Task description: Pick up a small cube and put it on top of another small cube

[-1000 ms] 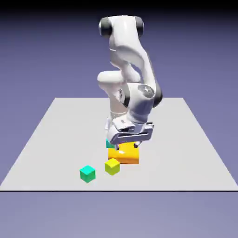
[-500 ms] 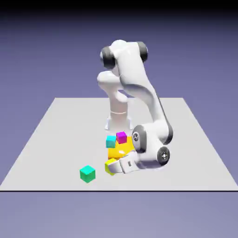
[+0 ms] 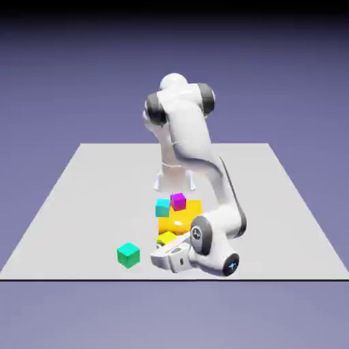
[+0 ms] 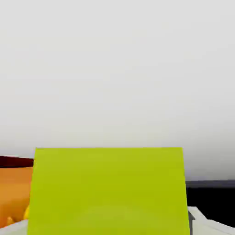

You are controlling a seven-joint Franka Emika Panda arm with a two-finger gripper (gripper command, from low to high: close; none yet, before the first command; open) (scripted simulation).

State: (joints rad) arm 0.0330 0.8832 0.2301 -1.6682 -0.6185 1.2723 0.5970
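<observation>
The small cube [image 3: 167, 238] is lime and lies by the near edge of the flat orange block [image 3: 181, 218]. My arm is folded low over the table, and the gripper [image 3: 163, 248] is down at the cube, its white hand covering the cube's lower part. In the hand view the small cube [image 4: 108, 190] fills the bottom of the picture between the jaws, which are shut on its sides. Only a grey sliver of a fingertip [image 4: 198, 221] shows at its right. The orange block [image 4: 13, 195] peeks in at the left.
A cyan cube [image 3: 162, 207] and a magenta cube [image 3: 178, 201] sit on the far part of the orange block. Toward the exterior view's left, a teal-green cube [image 3: 128, 254] stands alone near the table's front edge [image 3: 82, 278].
The arm has dropped from above the orange block down to the table and swung low. The jaws, open a moment ago, have shut on the lime cube.
</observation>
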